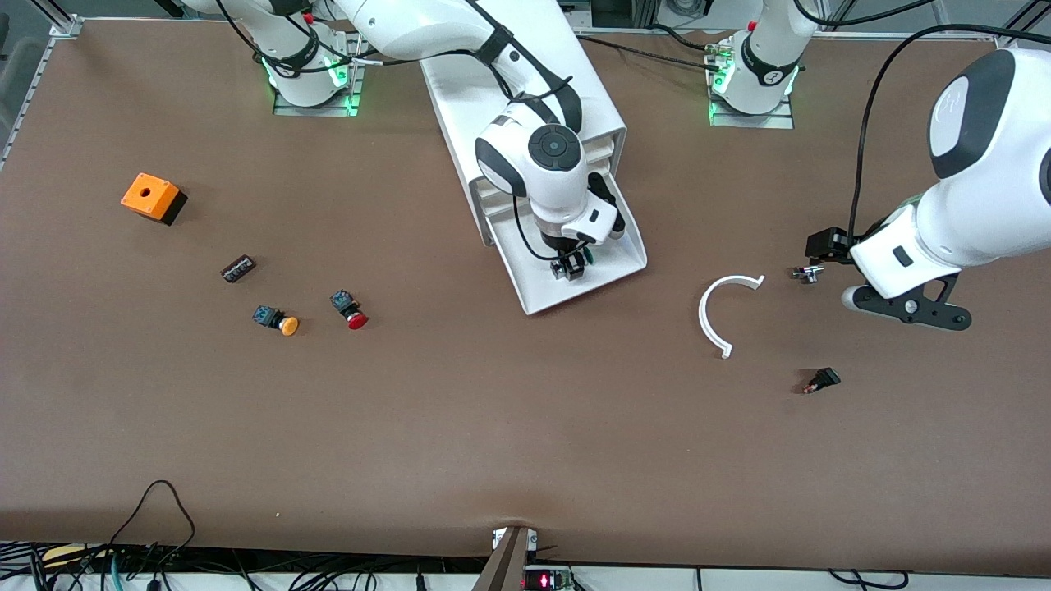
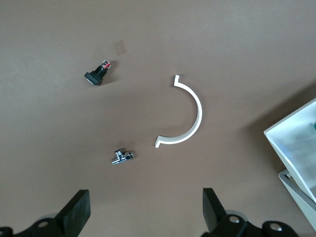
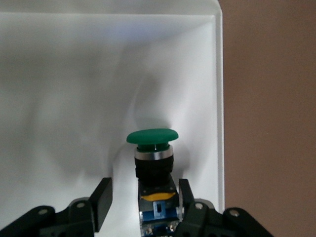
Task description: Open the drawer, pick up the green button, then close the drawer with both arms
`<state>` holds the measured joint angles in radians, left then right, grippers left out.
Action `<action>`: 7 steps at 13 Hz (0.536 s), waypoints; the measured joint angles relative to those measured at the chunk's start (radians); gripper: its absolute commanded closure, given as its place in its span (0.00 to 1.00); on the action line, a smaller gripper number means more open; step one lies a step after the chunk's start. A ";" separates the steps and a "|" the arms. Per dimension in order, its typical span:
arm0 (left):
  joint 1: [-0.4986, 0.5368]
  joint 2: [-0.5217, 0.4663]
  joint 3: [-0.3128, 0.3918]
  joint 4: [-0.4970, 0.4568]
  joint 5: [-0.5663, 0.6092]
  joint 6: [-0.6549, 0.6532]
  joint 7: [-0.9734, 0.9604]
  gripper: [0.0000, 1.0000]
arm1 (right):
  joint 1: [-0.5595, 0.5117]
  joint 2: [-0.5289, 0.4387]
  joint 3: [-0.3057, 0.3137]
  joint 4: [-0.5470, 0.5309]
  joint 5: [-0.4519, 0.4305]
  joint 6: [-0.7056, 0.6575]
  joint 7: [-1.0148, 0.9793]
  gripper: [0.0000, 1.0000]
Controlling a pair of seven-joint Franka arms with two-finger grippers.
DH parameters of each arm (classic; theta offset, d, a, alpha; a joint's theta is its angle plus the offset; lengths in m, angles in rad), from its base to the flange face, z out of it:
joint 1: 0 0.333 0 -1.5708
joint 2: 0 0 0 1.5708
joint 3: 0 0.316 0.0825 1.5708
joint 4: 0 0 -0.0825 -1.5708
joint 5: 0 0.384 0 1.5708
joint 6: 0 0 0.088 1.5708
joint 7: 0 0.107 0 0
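Straddling the button (image 3: 154,168) in the open drawer (image 1: 612,271), right gripper (image 1: 571,264) jaws part-closed, one side not touching; left gripper (image 2: 143,217) waits open over the counter (image 1: 493,427).

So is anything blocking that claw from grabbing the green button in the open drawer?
Nothing visible. The right gripper is down in the pulled-out white tray drawer, its fingers either side of the green-capped button, not yet clamped.

button (image 3: 153,168) in pulled-out drawer (image 1: 608,275) mid-worktop; curved bracket (image 1: 716,316) beside it, toward left arm's end.
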<state>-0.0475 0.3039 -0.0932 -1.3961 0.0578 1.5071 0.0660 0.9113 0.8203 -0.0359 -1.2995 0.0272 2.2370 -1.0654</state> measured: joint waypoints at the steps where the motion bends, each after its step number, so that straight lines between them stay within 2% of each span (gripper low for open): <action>1: 0.006 0.000 0.000 0.000 0.000 -0.003 -0.003 0.00 | 0.001 0.000 0.000 0.000 -0.011 0.002 0.000 0.57; 5: 0.008 0.000 -0.006 0.000 0.000 -0.024 -0.006 0.00 | 0.006 0.000 -0.004 0.002 -0.045 0.010 0.001 0.72; 7: 0.007 -0.001 -0.013 0.000 0.000 -0.037 -0.008 0.00 | 0.007 0.000 -0.013 0.007 -0.045 0.013 0.001 0.75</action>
<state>-0.0402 0.3031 -0.1064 -1.3961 0.0578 1.4697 0.0576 0.9182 0.8203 -0.0486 -1.2925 -0.0176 2.2496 -1.0646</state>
